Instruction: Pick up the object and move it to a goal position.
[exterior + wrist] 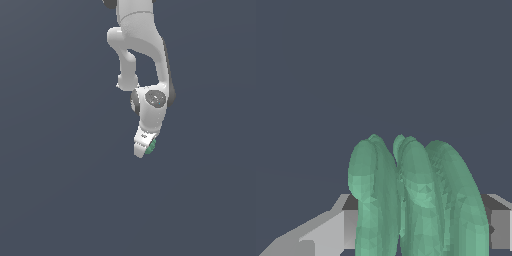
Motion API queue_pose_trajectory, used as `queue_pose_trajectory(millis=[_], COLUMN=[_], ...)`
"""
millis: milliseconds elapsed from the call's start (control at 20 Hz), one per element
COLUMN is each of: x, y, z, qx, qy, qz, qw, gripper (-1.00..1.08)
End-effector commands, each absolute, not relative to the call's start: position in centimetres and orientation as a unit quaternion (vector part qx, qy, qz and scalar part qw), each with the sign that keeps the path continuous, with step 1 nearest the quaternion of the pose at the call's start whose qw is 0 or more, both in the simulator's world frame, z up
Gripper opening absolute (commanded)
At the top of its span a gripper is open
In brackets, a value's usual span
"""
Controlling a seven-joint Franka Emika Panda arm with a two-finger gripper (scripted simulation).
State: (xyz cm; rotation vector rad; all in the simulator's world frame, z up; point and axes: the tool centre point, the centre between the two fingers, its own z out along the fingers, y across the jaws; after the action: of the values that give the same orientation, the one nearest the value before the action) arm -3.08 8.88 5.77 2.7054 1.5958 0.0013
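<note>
The object (pixel 416 200) is a matte green lumpy thing with long rounded ridges; it fills the lower middle of the wrist view, sitting between the grey fingers (pixel 331 230). In the exterior view only a small green sliver of the object (pixel 151 146) shows at the side of the white gripper (pixel 142 149), which points down from the white arm (pixel 145 45). The gripper is shut on the object. The fingertips themselves are hidden behind the object and the hand.
A plain dark blue-grey surface (pixel 60 190) fills the background in both views. No other objects, containers or edges show.
</note>
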Motion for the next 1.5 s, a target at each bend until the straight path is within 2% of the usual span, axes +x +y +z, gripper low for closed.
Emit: queue_pose_trajectory(millis=[0,350,650,1450], x=[-3.1,-3.0,-2.7,-1.1], y=[8.9,8.9,9.1,10.0], z=[5.7,6.6,9.6,25.5], qx=[0.861,0.861,0.861,0.860], qy=[0.508,0.508,0.508,0.509], qz=[0.000,0.000,0.000,0.000], qw=[0.000,0.000,0.000,-0.001], gripper=[-1.00,-1.00,-1.00,-1.00])
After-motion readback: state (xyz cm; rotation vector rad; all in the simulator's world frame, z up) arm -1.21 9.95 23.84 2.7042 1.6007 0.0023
